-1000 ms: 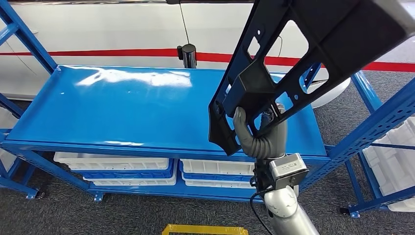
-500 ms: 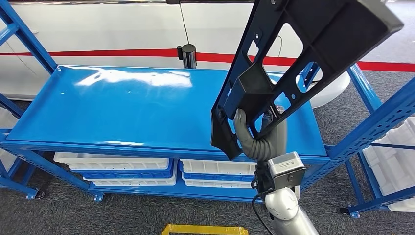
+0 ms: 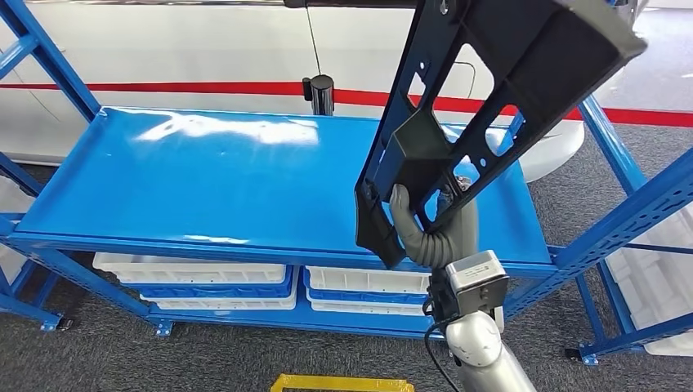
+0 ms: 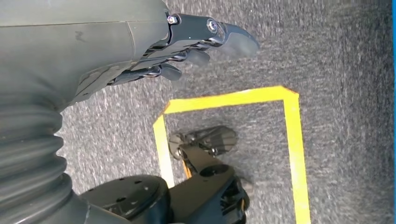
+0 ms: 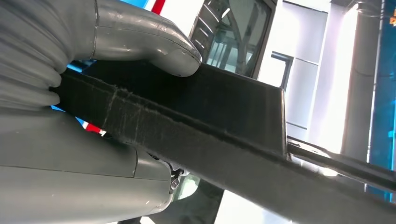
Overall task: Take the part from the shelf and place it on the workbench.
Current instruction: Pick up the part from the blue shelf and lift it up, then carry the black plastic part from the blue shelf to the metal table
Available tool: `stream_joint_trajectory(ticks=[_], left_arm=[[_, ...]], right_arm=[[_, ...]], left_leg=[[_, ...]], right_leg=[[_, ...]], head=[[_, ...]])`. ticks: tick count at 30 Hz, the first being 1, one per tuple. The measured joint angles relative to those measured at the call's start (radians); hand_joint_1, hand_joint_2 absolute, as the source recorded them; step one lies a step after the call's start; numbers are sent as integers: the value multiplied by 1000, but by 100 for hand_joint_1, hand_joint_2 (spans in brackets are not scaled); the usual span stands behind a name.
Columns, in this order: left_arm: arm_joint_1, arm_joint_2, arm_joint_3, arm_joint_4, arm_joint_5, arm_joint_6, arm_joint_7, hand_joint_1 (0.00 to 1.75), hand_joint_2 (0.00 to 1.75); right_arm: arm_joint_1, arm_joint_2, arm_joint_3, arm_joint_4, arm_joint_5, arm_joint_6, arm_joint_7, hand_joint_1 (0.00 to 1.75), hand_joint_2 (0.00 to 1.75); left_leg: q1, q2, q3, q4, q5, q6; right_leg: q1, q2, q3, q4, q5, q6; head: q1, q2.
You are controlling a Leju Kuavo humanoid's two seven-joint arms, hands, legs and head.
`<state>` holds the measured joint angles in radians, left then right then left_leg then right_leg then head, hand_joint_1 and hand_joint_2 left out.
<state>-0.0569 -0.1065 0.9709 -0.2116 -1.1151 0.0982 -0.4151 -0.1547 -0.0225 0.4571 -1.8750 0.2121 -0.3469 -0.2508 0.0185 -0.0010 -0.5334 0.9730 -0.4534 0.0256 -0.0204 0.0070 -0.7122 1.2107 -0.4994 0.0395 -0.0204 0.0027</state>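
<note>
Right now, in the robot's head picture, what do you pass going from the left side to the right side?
Blue shelf post → blue workbench top → small black post → black part held in the right hand → white bin.

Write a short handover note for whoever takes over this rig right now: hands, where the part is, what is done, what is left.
Right hand: grips the black part near its lower end, thumb over its edge; the part is held tilted in the air above the right end of the blue workbench.
Left hand: holds nothing, fingers apart, hanging over the grey floor beside a yellow tape square.
Done: the part is picked up and brought over the workbench.
Left: lower it onto the blue top and let go.
</note>
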Motion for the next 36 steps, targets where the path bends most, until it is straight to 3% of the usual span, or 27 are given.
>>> stream_joint_trajectory(ticks=[1, 2, 3, 5, 6, 8, 11, 13, 15, 17, 18, 21, 22, 24, 26, 28, 30, 32, 33, 34, 36], left_arm=[[0, -2, 0, 0, -2, 5, 0, 0, 175], [1, -3, 0, 0, -4, 7, -1, 0, 175], [1, -4, 0, 0, -5, 9, -2, 0, 175], [1, -6, 0, 0, -7, 11, -4, 0, 175], [0, -7, 0, 0, -9, 13, -5, 0, 175], [0, -6, 0, -1, -13, 15, -7, 0, 175], [1, -8, 0, -1, -17, 17, -8, 0, 175], [0, -9, 0, 0, -19, 18, -9, 0, 175], [0, -10, 0, 0, -22, 18, -11, 0, 175], [0, -10, 0, 0, -25, 19, -12, 0, 175], [0, -10, 0, 0, -27, 19, -14, 0, 175], [-2, -10, 0, 0, -31, 21, -18, 0, 175], [-3, -11, 0, 0, -32, 21, -19, 0, 175], [-4, -12, 0, 0, -33, 21, -20, 0, 175], [-3, -14, 0, 0, -33, 21, -20, 0, 175], [-4, -15, 0, 0, -33, 22, -20, 0, 175], [-5, -14, 0, 0, -34, 23, -19, 0, 175], [-5, -15, 0, 0, -35, 24, -19, 0, 175], [-4, -15, 0, 0, -35, 24, -19, 0, 175], [-4, -16, 0, 0, -36, 24, -18, 0, 175], [-4, -18, 0, 0, -36, 24, -18, 0, 175]], right_arm=[[4, -2, -3, 0, 1, -2, -4, 175, 175], [8, -4, -6, 0, 2, -4, -7, 175, 175], [11, -4, -9, 0, 3, -6, -12, 175, 175], [13, -4, -14, -1, 4, -9, -26, 175, 175], [14, -3, -15, -1, 4, -9, -33, 175, 175], [17, -1, -17, -3, 3, -11, -42, 175, 175], [20, 3, -18, -5, 4, -11, -50, 175, 175], [21, 7, -18, -6, 4, -10, -53, 175, 175], [22, 9, -18, -7, 0, -8, -56, 175, 175], [22, 9, -18, -7, -4, -4, -59, 175, 175], [22, 9, -18, -7, -6, -3, -61, 175, 175], [22, 11, -19, -7, -10, 0, -63, 175, 175], [22, 12, -19, -8, -10, 0, -63, 175, 175], [22, 13, -18, -9, -10, 1, -64, 175, 175], [22, 13, -19, -9, -10, 1, -65, 175, 175], [22, 13, -20, -9, -10, 1, -65, 175, 175], [23, 13, -22, -9, -10, 1, -65, 175, 175], [25, 13, -23, -9, -10, 1, -65, 175, 175], [27, 13, -24, -9, -10, 1, -65, 175, 175], [27, 13, -24, -9, -9, 1, -65, 175, 175], [27, 14, -24, -10, -8, 1, -66, 175, 175]], left_leg=[[2, 0, 0, 0, 0, -1], [4, 0, 0, 1, -1, -2], [8, -1, 1, 1, -2, -6], [14, -3, 2, 6, -7, -19], [14, -5, 1, 10, -10, -28], [10, -6, -2, 14, -13, -44], [15, -6, -6, 23, -23, -57], [17, -3, -33, 95, -79, -58], [16, -2, -89, 234, -160, -56], [15, -3, -118, 318, -192, -52], [15, -2, -105, 302, -178, -49], [12, -3, 6, 115, -99, -40], [9, -4, 29, 70, -84, -39], [-1, -6, 33, 47, -72, -35], [-5, -6, 21, 45, -53, -21], [-3, -2, 1, 41, -30, -5], [-4, 1, -26, 42, -11, 4], [-7, 2, -53, 43, 8, 5], [-8, 3, -65, 43, 17, 4], [-8, 3, -76, 43, 25, 3], [-10, 2, -92, 44, 41, -3]], right_leg=[[-3, 0, -24, 49, -14, 4], [-7, -1, -32, 63, -13, 12], [-11, -1, -19, 35, 4, 25], [-21, -6, 49, -102, 55, 51], [-23, -5, 81, -162, 75, 55], [-22, 0, 106, -209, 86, 41], [-19, 4, 102, -203, 89, 11], [-19, 3, 99, -205, 94, -9], [-12, 1, 92, -204, 99, -22], [-4, 0, 82, -203, 106, -29], [-1, 0, 78, -203, 110, -29], [4, 1, 67, -197, 121, -22], [6, 1, 65, -196, 126, -16], [6, 0, 62, -199, 138, -1], [2, 0, 55, -203, 144, 13], [0, -1, 27, -155, 99, 12], [-3, -2, -18, -29, 13, 4], [-2, -2, -37, 78, -34, 9], [-2, -2, -20, 82, -33, 16], [-1, -2, 17, 46, -20, 23], [3, -3, 133, -104, 1, 27]], head=[[0, 0], [0, 0], [0, 0], [1, 0], [2, 0], [2, 0], [0, 0], [-1, 0], [-2, 0], [-2, 0], [-2, 0], [-2, 0], [-1, 0], [1, 0], [1, 0], [5, 0], [10, 0], [10, 0], [10, 0], [10, 0], [10, 0]])
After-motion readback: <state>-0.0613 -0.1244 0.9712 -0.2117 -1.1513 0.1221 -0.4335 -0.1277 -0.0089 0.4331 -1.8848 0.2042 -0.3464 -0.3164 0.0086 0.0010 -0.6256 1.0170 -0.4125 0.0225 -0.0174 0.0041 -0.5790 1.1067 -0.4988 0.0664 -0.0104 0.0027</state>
